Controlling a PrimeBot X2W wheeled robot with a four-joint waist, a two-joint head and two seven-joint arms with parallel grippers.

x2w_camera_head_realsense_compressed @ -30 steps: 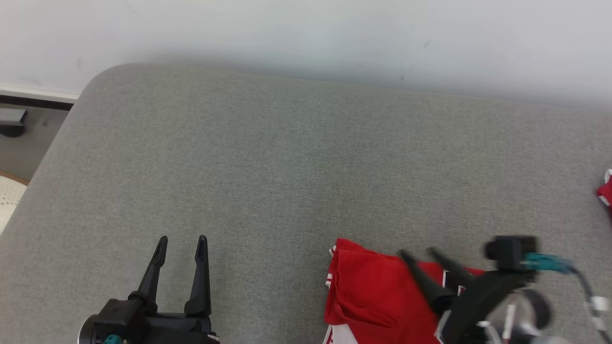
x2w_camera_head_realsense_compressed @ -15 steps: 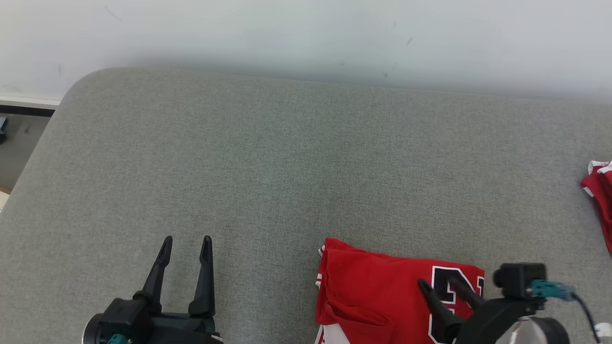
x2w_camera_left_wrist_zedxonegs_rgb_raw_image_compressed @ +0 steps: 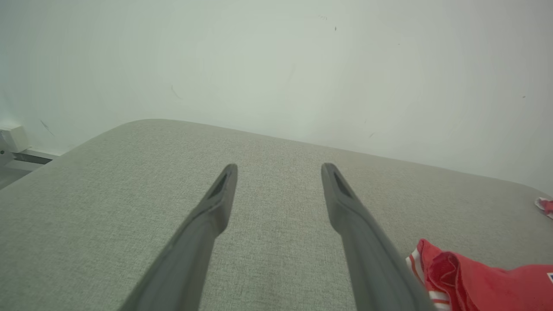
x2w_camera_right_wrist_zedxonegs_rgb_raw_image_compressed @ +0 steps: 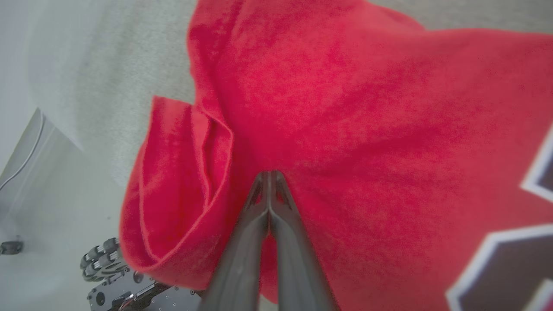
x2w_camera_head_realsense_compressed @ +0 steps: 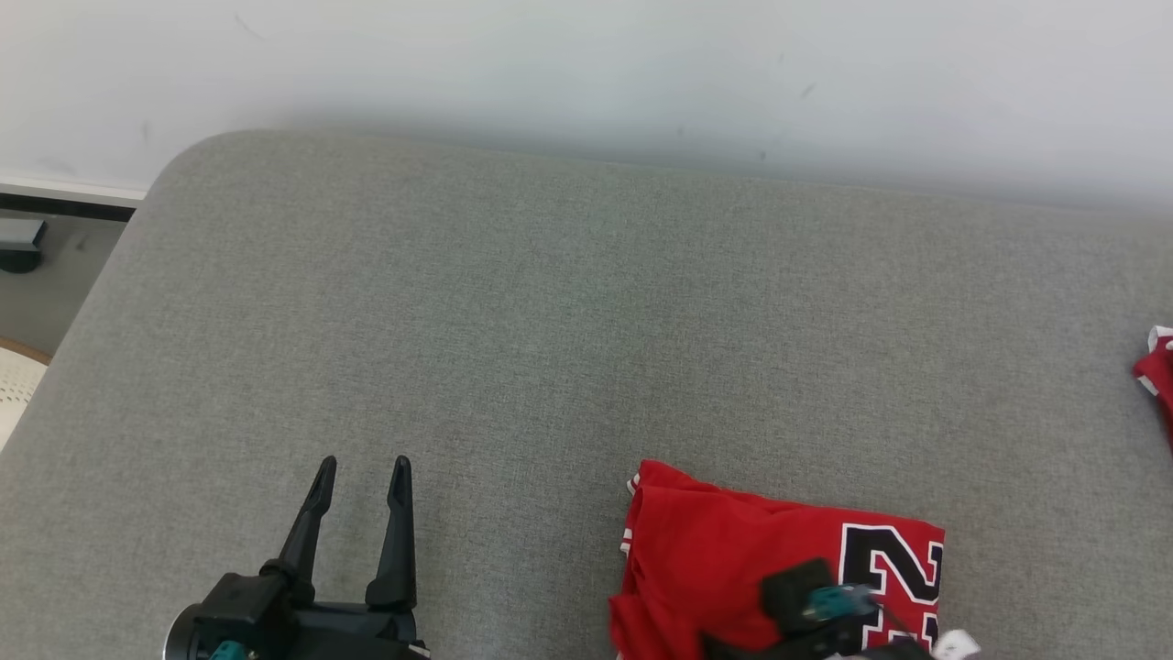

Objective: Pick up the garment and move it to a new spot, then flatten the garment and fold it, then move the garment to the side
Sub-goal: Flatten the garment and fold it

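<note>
On the near right of the grey cushion (x2w_camera_head_realsense_compressed: 550,321), the head view shows the garment (x2w_camera_head_realsense_compressed: 724,550) lying folded, not lifted. The left gripper (x2w_camera_head_realsense_compressed: 363,464) hovers at the near left, jaws apart.

Left wrist view: its fingers (x2w_camera_left_wrist_zedxonegs_rgb_raw_image_compressed: 216,203) spread over bare cushion, garment to their right.

Right wrist view: the right gripper (x2w_camera_right_wrist_zedxonegs_rgb_raw_image_compressed: 268,175) has its jaws together, apparently pinching red cloth. I judge that the garment is already folded and the fold is being tidied; setting aside is left.

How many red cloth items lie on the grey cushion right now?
2. The numbered jersey lies at the cushion's near edge, right of centre; a second red-and-white piece sits at the far right, mostly cut off.
</note>
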